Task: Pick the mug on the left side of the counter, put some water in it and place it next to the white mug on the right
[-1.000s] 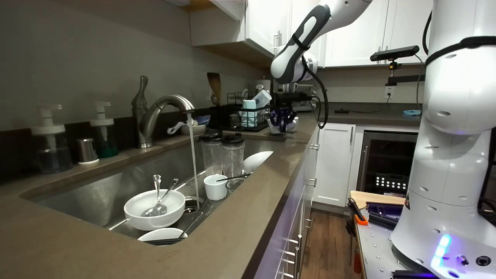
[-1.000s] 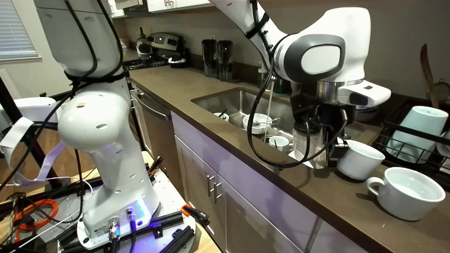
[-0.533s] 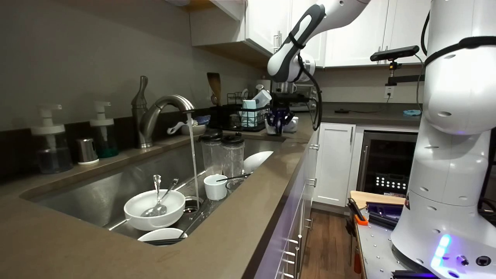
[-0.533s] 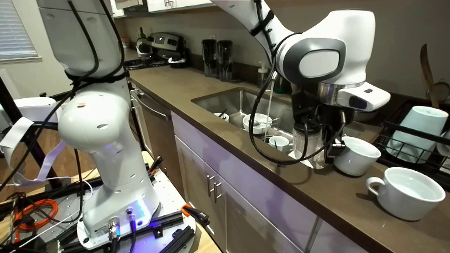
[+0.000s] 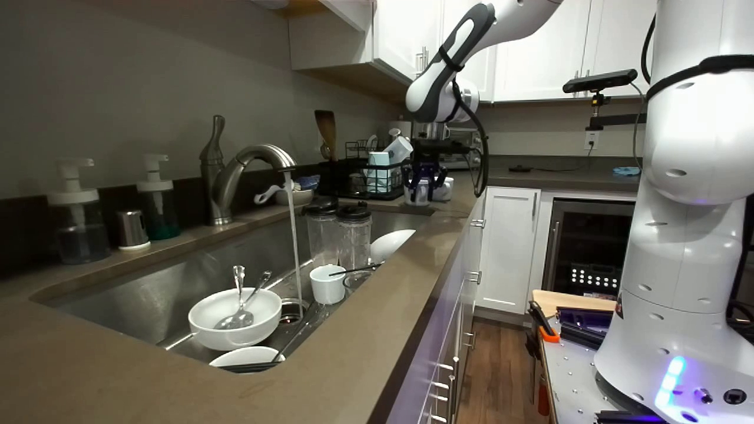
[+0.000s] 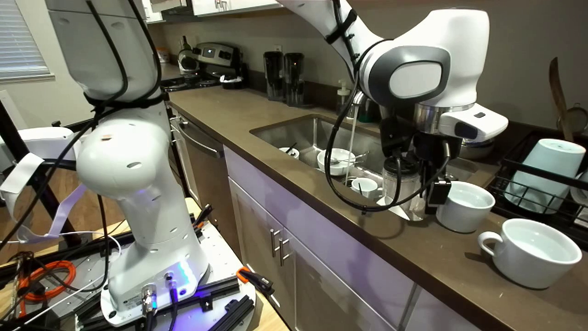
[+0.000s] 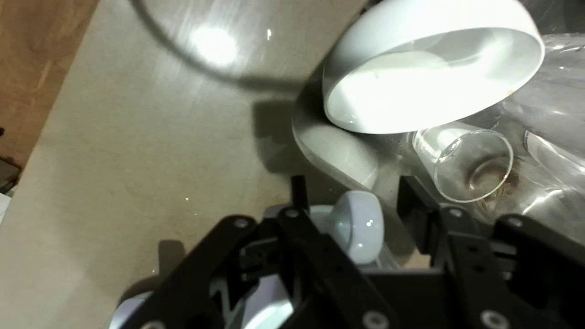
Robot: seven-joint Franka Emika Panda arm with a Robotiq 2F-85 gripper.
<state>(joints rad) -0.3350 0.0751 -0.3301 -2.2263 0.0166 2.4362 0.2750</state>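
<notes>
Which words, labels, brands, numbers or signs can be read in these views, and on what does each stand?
No text can be read in any view.
Stove display: too small to read.
Robot base: fine marks near its connectors, too small to read.
Mug at the tool and other white mug: no marks show.

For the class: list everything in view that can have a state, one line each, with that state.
Gripper: open; mug handle seen between its jaws
Mug by the gripper: upright on the counter, contents unclear
Other white mug: upright, contents unclear
Faucet: running
Large bowl: upright in the sink, utensils inside
Clear jars: lids on
Bowl beside the jars: tipped
Light-blue cup: upside down
Upper cabinet doors: shut
</notes>
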